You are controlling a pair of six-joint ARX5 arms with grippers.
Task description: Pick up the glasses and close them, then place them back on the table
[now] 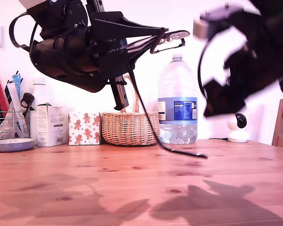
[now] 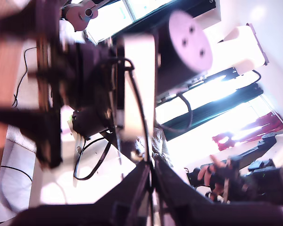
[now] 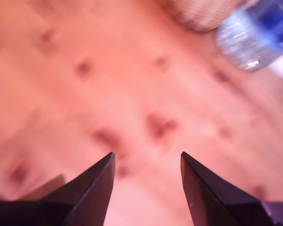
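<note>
While my first gripper (image 1: 162, 36) pinches the glasses (image 1: 172, 37) aloft for folding, my second gripper (image 3: 147, 188) hovers with fingers spread over the worktop (image 1: 132, 188).

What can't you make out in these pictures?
The glasses: tiny in the exterior view, partly behind my first gripper; open or folded, I cannot tell.
First wrist view: jaws dark, glasses not discernible.
My second gripper: blurred in the exterior view.
The bottle: blurred, cut by the second wrist view's edge.
</note>
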